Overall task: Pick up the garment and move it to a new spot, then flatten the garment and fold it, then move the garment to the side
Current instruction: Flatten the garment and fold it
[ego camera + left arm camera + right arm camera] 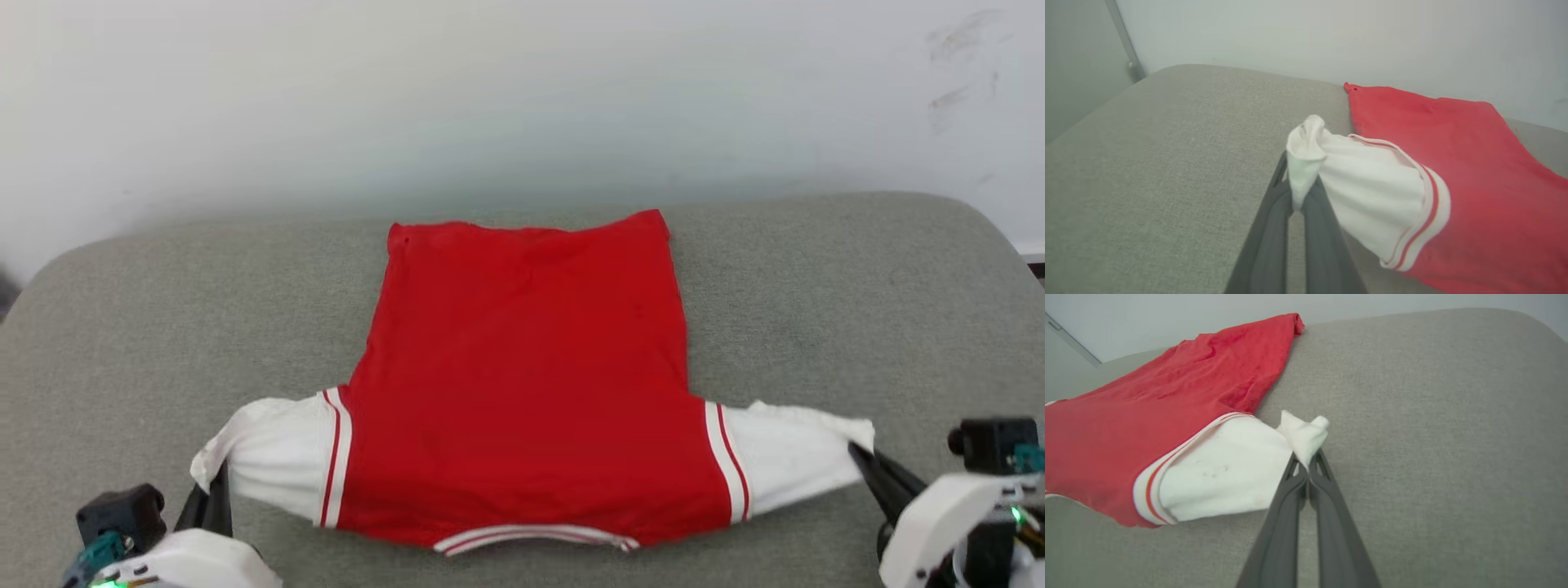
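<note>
Mid-frame on head view, the garment (522, 367) lies spread on the cushion (816, 286). Left wrist: my left gripper (1296, 200) pinches one white sleeve (1372, 204). Right wrist: right gripper (1306, 467) pinches the other. Flattening, I judge; next, let go with the right gripper.

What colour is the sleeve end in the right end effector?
White; sleeve end shows best in right wrist view.
</note>
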